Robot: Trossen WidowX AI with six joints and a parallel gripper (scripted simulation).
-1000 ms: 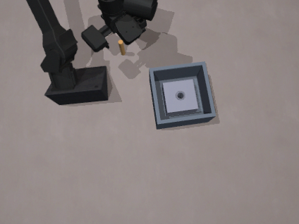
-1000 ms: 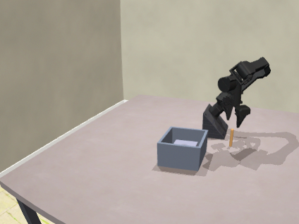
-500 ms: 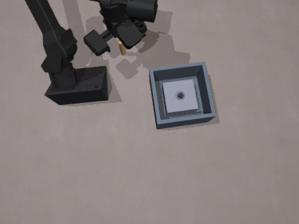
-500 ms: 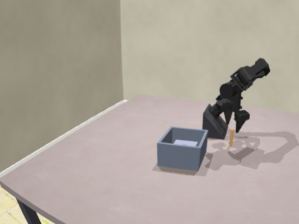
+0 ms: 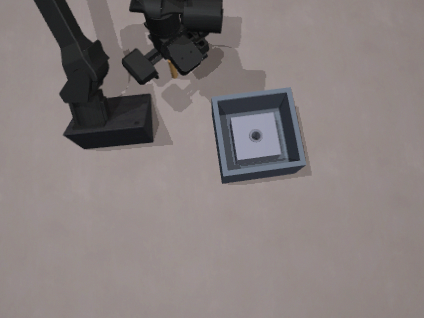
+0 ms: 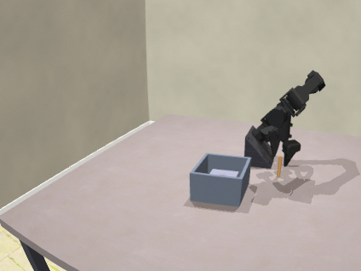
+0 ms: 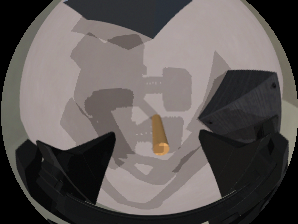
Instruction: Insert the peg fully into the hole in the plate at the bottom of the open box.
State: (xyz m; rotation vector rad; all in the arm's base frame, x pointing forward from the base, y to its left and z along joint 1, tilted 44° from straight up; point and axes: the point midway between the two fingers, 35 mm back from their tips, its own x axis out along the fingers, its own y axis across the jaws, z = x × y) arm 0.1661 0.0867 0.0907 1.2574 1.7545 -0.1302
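One arm (image 6: 281, 119) stands on one dark base (image 5: 142, 131), carrying one gripper (image 7: 156, 137) with two fingers. Beside that base stands one orange peg (image 6: 279, 166), and one open blue-grey box (image 5: 295, 127). Inside the box lies one pale plate (image 5: 247, 145) with, as far as the view shows, one hole (image 5: 255, 134).

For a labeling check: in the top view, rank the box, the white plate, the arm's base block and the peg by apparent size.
1. Box
2. Base block
3. White plate
4. Peg, only a sliver showing under the gripper, so its true size is unsure.
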